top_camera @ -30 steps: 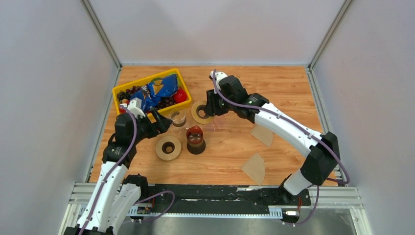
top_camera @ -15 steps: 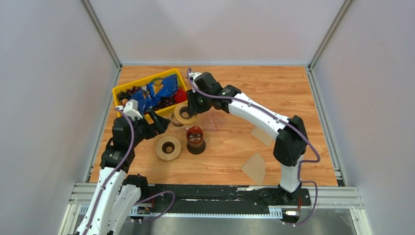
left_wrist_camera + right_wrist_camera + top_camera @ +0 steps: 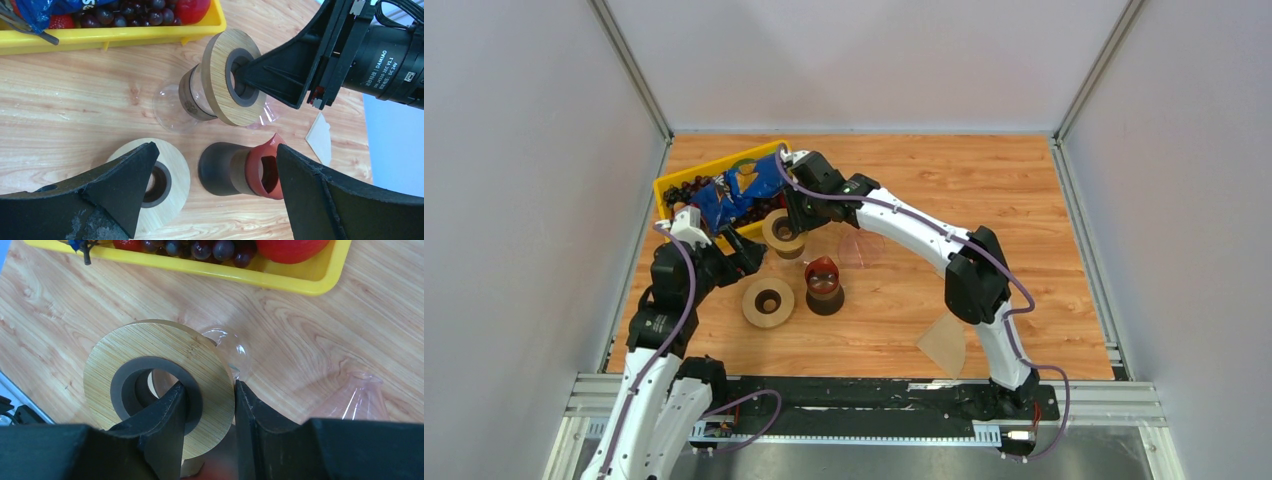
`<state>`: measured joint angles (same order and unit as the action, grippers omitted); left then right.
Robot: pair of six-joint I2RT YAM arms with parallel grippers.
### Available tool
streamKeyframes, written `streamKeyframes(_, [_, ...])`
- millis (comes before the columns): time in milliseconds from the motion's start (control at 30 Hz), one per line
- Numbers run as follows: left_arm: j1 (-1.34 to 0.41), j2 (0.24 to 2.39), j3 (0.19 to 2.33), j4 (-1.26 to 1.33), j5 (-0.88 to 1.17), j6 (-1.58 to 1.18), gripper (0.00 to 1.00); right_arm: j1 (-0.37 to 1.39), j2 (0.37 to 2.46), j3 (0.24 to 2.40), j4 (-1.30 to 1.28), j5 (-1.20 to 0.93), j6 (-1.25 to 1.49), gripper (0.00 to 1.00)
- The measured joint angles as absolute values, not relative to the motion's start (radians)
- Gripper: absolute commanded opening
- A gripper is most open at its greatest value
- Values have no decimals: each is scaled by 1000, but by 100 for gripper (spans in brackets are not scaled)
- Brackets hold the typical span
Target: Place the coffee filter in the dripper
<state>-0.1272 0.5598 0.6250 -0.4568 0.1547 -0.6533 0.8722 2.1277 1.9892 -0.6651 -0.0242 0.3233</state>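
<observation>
1. Top view: the right gripper (image 3: 790, 215) reaches across toward the yellow tray (image 3: 661, 200), clamped on a wooden ring disc (image 3: 780, 232). The left gripper (image 3: 746, 250) hovers just beside it, jaws apart and empty. The coffee filter (image 3: 944, 345) lies flat on the table (image 3: 1024, 200) near the right arm's base, well apart from both grippers. The dripper (image 3: 860, 246), a faint pinkish cone, sits near a dark red-brown piece (image 3: 824, 285).
2. Left wrist view: the left jaws stand wide above the dark piece and a second ring disc (image 3: 172, 167). The held disc is across the top of a clear glass vessel (image 3: 167, 107) with a brown collar.
3. Right wrist view: one finger passes through the disc's dark hole and the other presses its outer rim. The dripper (image 3: 357, 397) lies apart to the right, with no paper in it. Whether it stands upright cannot be told.
4. Judgement: the filter step has not begun, and the disc is being handled first. Next, the disc must be set down and released. Then the thin paper needs an edge pinch, and the cone must face mouth-up.
</observation>
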Motion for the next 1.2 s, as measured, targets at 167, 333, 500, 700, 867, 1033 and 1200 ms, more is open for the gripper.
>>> streamKeyframes(167, [-127, 565, 623, -464, 145, -653, 100, 876, 2141, 1993, -675, -9, 320, 29])
streamKeyframes(333, [-127, 567, 613, -464, 144, -654, 100, 879, 2157, 2017, -677, 12, 309, 45])
streamKeyframes(500, [-127, 570, 609, -466, 144, -654, 100, 882, 2165, 2024, -677, 18, 302, 56])
streamKeyframes(700, [-127, 571, 609, -467, 144, -657, 100, 885, 2170, 2045, -677, 17, 284, 68])
streamKeyframes(867, [-127, 570, 609, -472, 144, -657, 100, 887, 2165, 2058, -677, 17, 232, 90])
streamKeyframes(1033, [-127, 570, 609, -476, 144, -657, 100, 887, 2082, 1994, -646, 33, 146, 100])
streamKeyframes(1200, [-127, 564, 609, -476, 144, -657, 100, 881, 1817, 1736, -527, 88, 57, 100])
